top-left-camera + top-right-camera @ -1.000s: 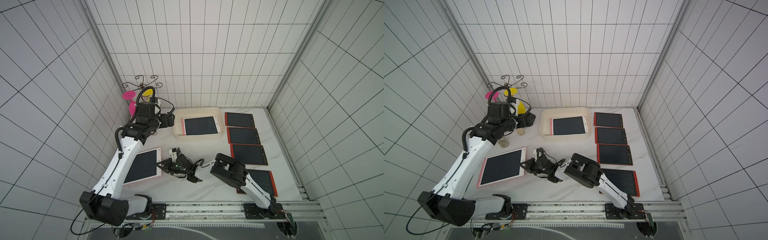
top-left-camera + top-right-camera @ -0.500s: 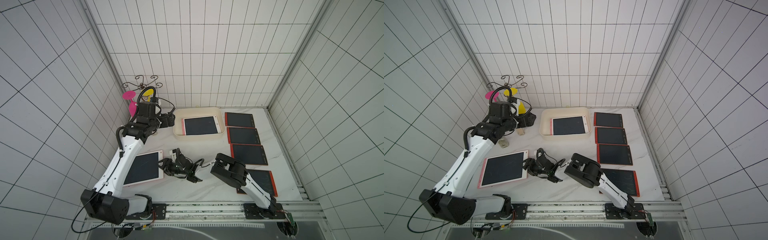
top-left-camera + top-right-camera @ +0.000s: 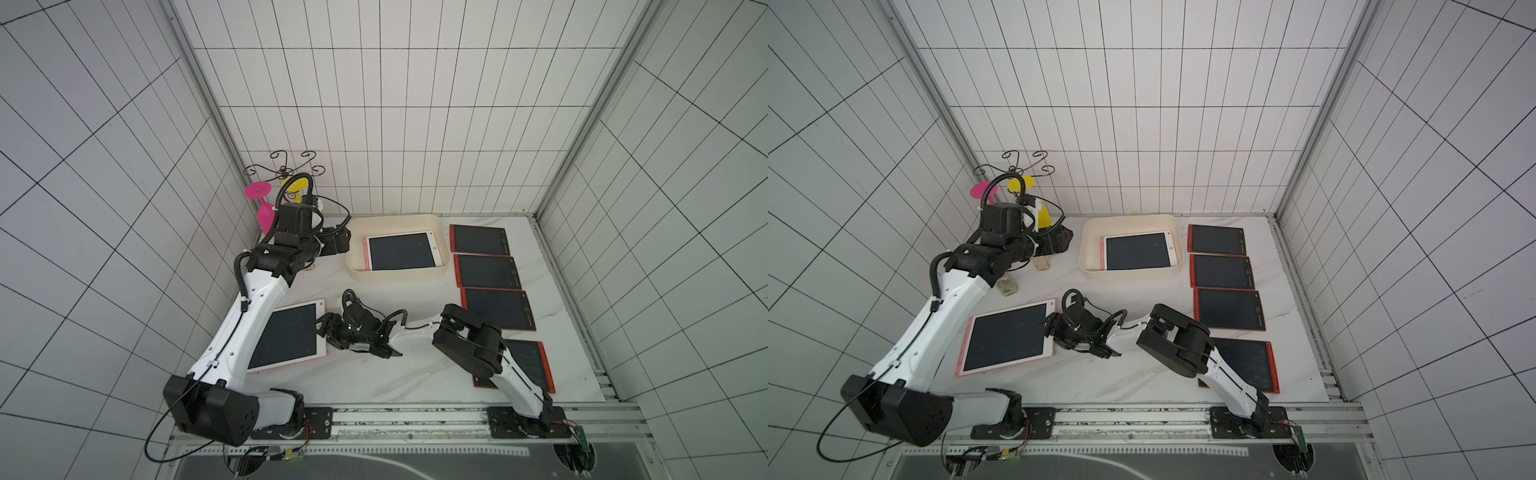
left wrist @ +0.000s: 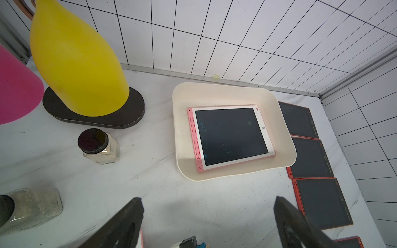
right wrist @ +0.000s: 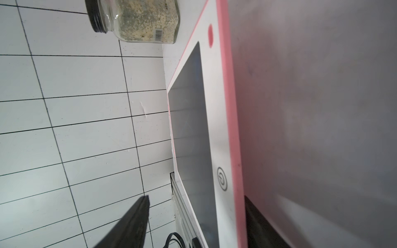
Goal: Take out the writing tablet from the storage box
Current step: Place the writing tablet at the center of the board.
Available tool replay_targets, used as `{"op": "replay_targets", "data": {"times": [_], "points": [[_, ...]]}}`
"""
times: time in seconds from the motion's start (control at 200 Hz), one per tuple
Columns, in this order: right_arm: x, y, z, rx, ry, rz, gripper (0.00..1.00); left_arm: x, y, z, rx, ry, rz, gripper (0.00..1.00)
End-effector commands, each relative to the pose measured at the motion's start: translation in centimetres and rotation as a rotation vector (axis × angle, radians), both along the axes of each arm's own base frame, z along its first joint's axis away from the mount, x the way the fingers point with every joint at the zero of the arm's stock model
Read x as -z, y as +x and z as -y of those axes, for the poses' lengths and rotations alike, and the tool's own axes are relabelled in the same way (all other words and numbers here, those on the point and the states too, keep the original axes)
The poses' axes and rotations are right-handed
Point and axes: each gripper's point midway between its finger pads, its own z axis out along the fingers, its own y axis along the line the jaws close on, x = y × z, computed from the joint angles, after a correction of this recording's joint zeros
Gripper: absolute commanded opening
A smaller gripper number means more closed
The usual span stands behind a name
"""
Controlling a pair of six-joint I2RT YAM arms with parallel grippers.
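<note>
Your right gripper (image 3: 326,332) sits parted around the edge of the loose tablet (image 3: 286,336), apparently not clamping it; your left gripper (image 4: 208,203) hangs wide open, empty, beside the box (image 4: 180,128).

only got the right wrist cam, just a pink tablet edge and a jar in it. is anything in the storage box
Observer: Yes, one pink writing tablet lies flat inside the storage box.
Operator: where's the left gripper
Observer: The left gripper is open and holds nothing. It is over the table on the side of the box where the small jar stands.
Operator: whats on the other side of the box
Observer: Four red-framed tablets lie in a row on the table, running from beside the box toward the front rail. The right arm covers part of the last one.
</note>
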Motion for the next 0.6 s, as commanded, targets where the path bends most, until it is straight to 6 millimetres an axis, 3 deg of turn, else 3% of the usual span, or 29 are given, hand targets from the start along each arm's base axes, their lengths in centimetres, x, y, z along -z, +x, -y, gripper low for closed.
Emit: {"op": "replay_targets", "data": {"times": [0.0, 0.34, 0.595], "points": [[-3.5, -0.1, -1.3, -0.009, 0.02, 0.018, 0.67, -0.3, 0.4, 0.0, -0.001, -0.003, 0.014, 0.95], [-2.6, -1.0, -1.6, -0.052, -0.074, 0.0, 0.67, 0.0, 0.7, 0.0, -0.003, -0.001, 0.009, 0.95], [-3.7, -0.5, -0.6, -0.041, -0.21, 0.073, 0.71, 0.0, 1.0, -0.1, -0.013, 0.003, 0.006, 0.95]]}}
